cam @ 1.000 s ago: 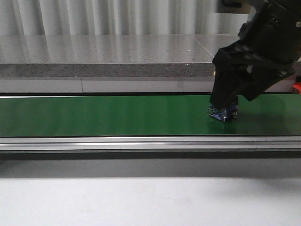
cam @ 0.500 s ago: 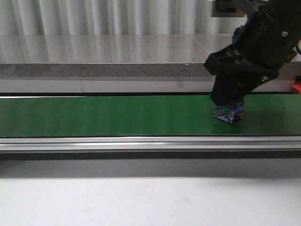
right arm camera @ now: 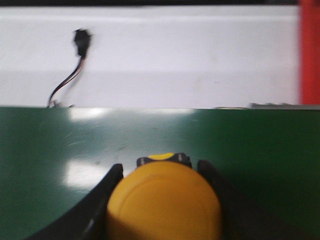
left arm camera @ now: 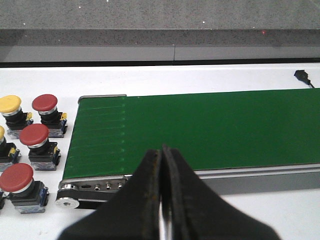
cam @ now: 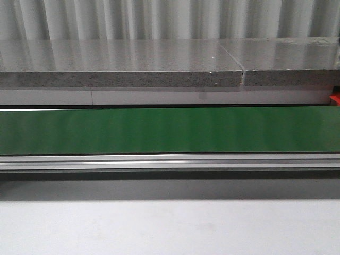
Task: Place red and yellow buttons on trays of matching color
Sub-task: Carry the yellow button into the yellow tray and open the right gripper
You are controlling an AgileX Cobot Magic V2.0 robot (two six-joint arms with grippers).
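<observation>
The right gripper (right arm camera: 162,200) is clamping a yellow button (right arm camera: 163,202) between its fingers, above the green belt (right arm camera: 60,150). The left gripper (left arm camera: 162,200) is resting closed, holding nothing.

Count of items in view. Red buttons: three, at (left arm camera: 45,103), (left arm camera: 34,134) and (left arm camera: 16,177). Yellow buttons: two whole, one (left arm camera: 10,103) beside the red ones and one (right arm camera: 163,202) between the right gripper's fingers; a third yellow cap is cut by the frame edge. Green belt (cam: 170,130): one. Loose black plug with wire (right arm camera: 81,40): one. Red tray edge (right arm camera: 309,52): one.
</observation>
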